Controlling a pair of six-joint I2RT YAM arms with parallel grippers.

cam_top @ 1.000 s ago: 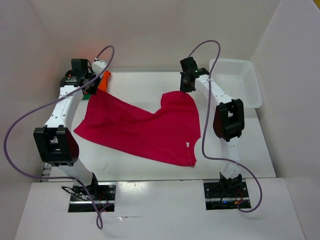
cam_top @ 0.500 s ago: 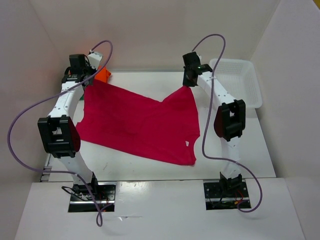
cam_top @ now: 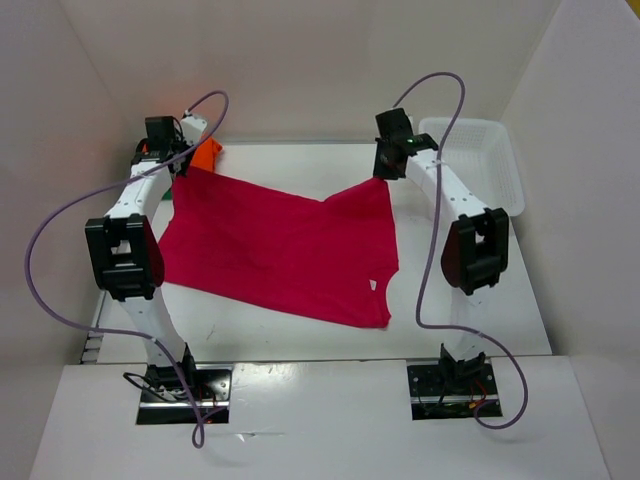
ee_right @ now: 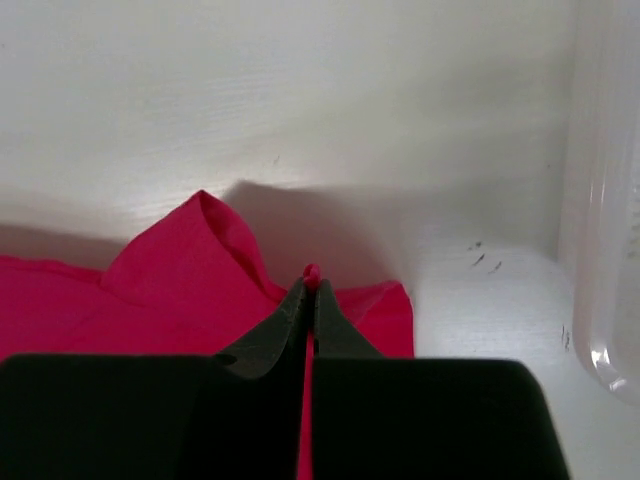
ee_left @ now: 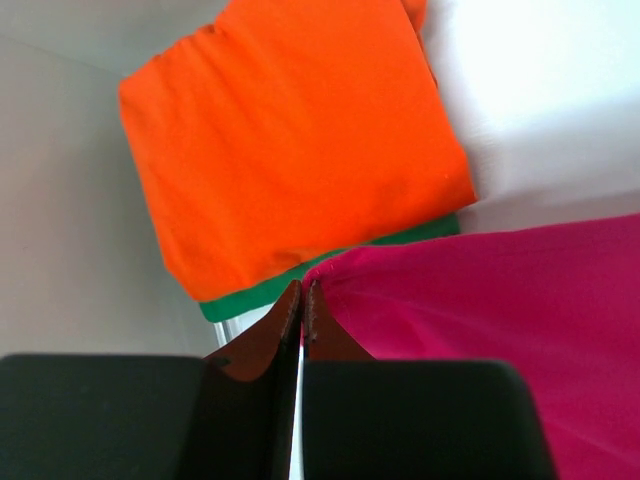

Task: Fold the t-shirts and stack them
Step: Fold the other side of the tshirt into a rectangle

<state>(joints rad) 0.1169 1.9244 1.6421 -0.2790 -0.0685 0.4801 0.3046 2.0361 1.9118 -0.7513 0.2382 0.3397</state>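
Note:
The magenta-red t-shirt (cam_top: 280,245) is spread across the table. My left gripper (cam_top: 178,168) is shut on its far left corner (ee_left: 330,275), and my right gripper (cam_top: 383,172) is shut on its far right corner (ee_right: 311,273). Both corners are lifted and the far edge sags between them. In the left wrist view the orange t-shirt (ee_left: 290,140) lies folded on top of the green t-shirt (ee_left: 330,270), just beyond my left gripper (ee_left: 302,288). In the top view mostly the orange t-shirt (cam_top: 205,152) shows, with a sliver of the green one, at the far left corner. My right gripper (ee_right: 309,285) pinches a small cloth tip.
A white mesh basket (cam_top: 478,165) stands at the far right of the table, its rim also at the right edge of the right wrist view (ee_right: 610,200). White walls enclose the table at the back and both sides.
Both grippers have moved away from the bases toward the back wall with the magenta-red shirt's corners, pulling its far edge back and spreading the cloth flatter.

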